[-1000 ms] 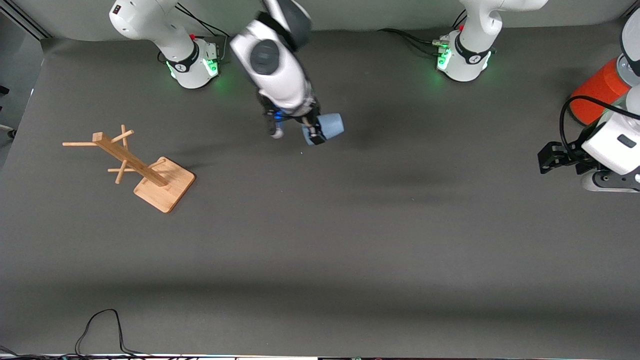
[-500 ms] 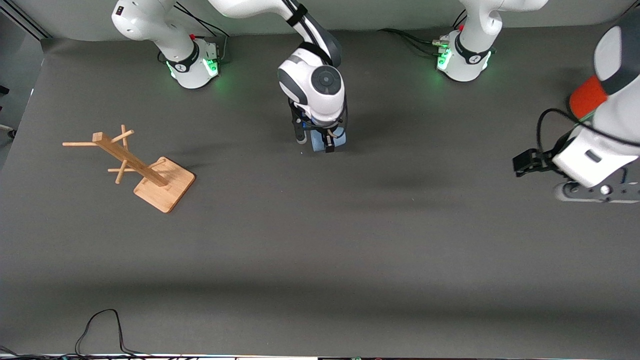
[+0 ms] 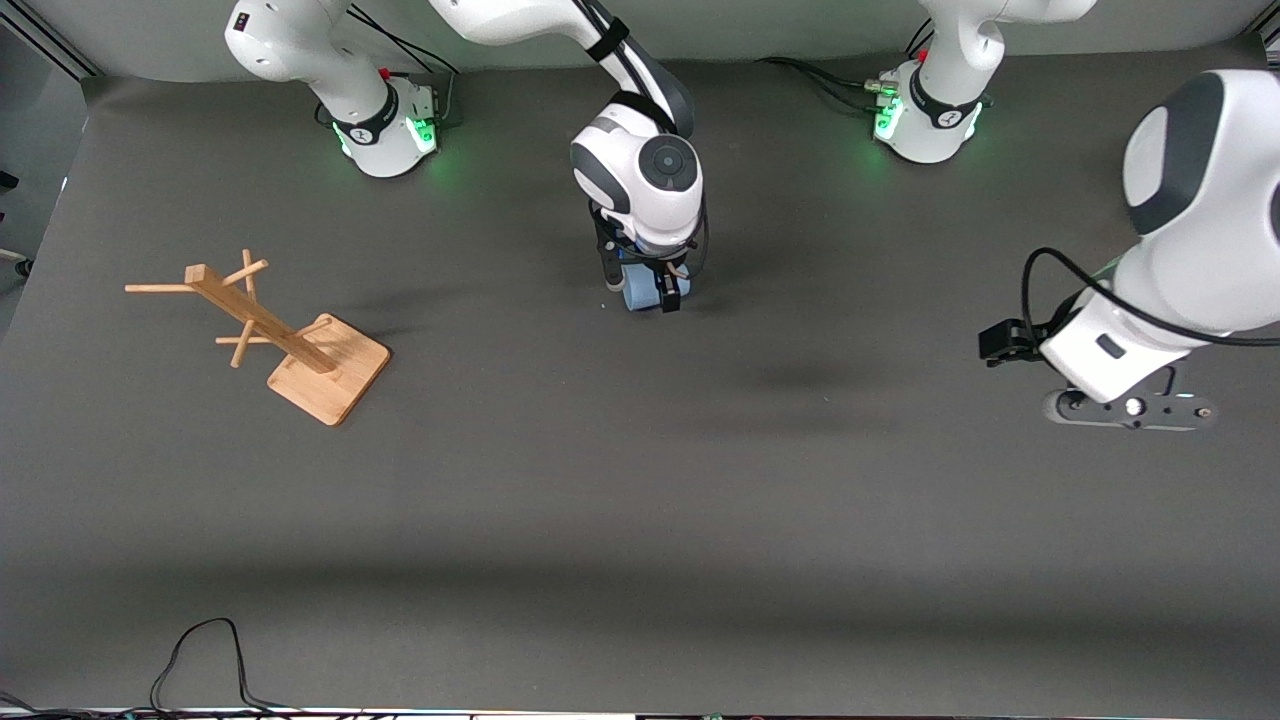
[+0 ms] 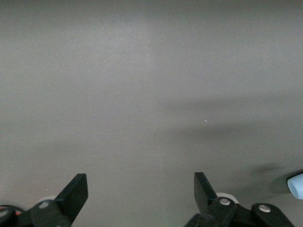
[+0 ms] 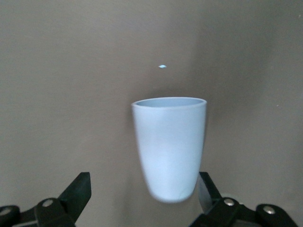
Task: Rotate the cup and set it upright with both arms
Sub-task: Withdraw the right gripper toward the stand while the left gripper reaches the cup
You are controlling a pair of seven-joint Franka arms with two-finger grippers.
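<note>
The light-blue cup (image 5: pixel 169 146) appears to lie on its side on the grey table, between the right gripper's fingers and close to one finger (image 5: pixel 206 185). Its open rim points toward the wrist camera's side. In the front view the cup (image 3: pixel 637 298) shows only partly under the right hand. My right gripper (image 3: pixel 641 285) points down over it and is open, also seen in its wrist view (image 5: pixel 142 189). My left gripper (image 3: pixel 1003 342) hangs open and empty over bare table toward the left arm's end (image 4: pixel 139 189). A sliver of the cup (image 4: pixel 296 185) shows in the left wrist view.
A wooden mug tree (image 3: pixel 270 325) on a square base stands toward the right arm's end of the table. A black cable (image 3: pixel 200 650) loops at the table edge nearest the front camera. The arm bases (image 3: pixel 385 125) stand along the table edge farthest from that camera.
My right gripper swung the cup from a tilted hold to pointing straight down, lowered it and opened. My left arm moved in toward the middle of the table.
</note>
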